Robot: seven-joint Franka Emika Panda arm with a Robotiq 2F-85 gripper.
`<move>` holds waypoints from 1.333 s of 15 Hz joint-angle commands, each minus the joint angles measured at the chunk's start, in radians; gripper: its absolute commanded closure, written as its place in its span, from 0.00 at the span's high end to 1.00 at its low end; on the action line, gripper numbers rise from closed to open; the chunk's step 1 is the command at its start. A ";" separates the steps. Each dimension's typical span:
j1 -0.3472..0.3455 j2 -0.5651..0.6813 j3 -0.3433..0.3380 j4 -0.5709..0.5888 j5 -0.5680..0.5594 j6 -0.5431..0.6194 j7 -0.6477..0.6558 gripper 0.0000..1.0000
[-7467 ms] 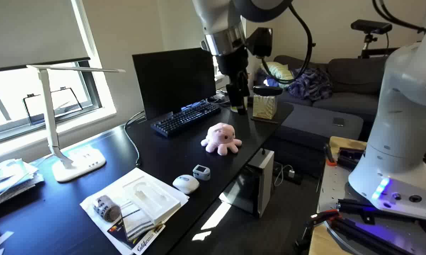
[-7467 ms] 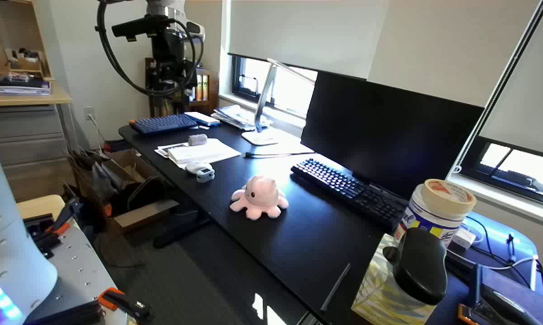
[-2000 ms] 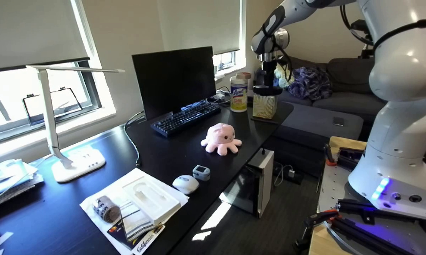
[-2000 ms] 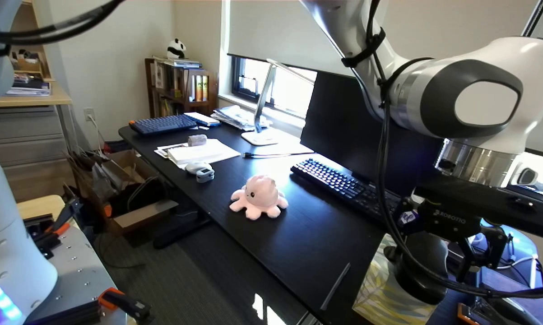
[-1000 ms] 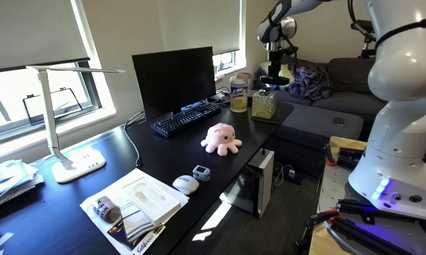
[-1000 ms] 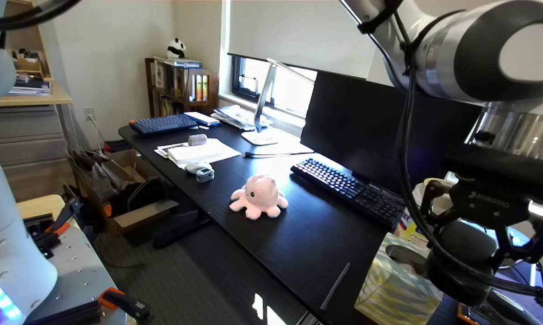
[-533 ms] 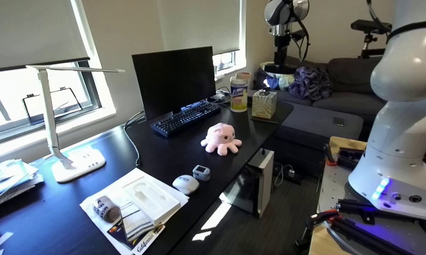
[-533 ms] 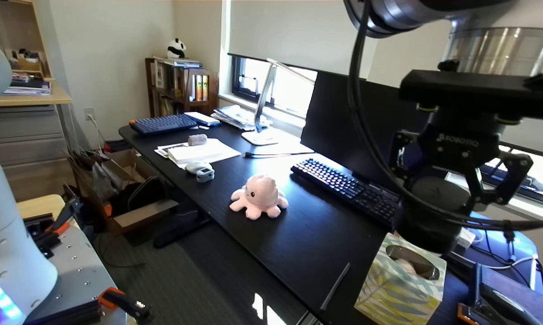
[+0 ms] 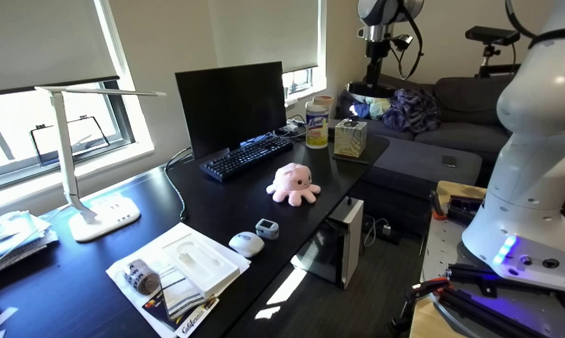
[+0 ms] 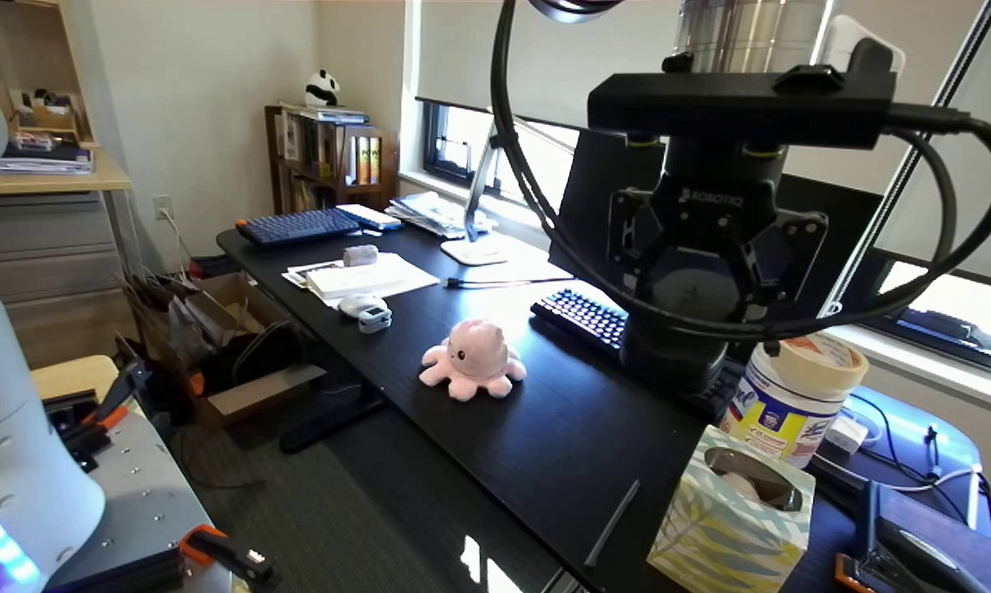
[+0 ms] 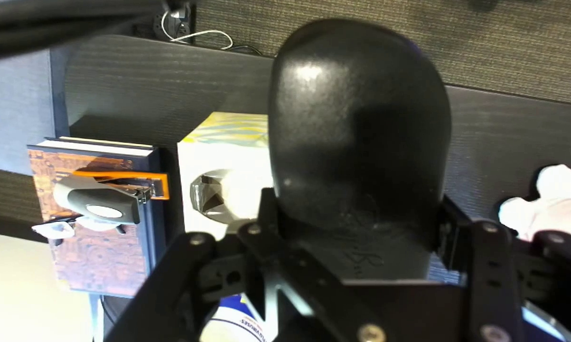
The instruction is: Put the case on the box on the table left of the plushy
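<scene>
The black rounded case is gripped between the fingers of my gripper. It hangs in the air above the black table, as both exterior views show; in an exterior view the case blocks part of the keyboard. The yellow-patterned box stands on the table, its top bare with a dark slot; in the wrist view the case overlaps the right edge of the box. Pink and octopus-like, the plushy sits on the tabletop, partly cut off at the right of the wrist view.
A wipes canister topped by a tape roll stands beside the box. The monitor and keyboard line the table's back. A mouse and a small grey device lie near the plushy. A stapler rests on a book.
The case lay on the box at first; my gripper came down, took hold of it and lifted it clear. Over the last second it has risen and moved off the box, towards the plushy's side.
</scene>
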 commanded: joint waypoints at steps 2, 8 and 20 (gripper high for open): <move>0.047 0.000 -0.049 0.001 -0.002 0.000 0.001 0.49; 0.171 -0.101 -0.011 -0.254 0.080 0.029 0.042 0.49; 0.416 -0.278 0.115 -0.513 0.114 0.128 0.483 0.74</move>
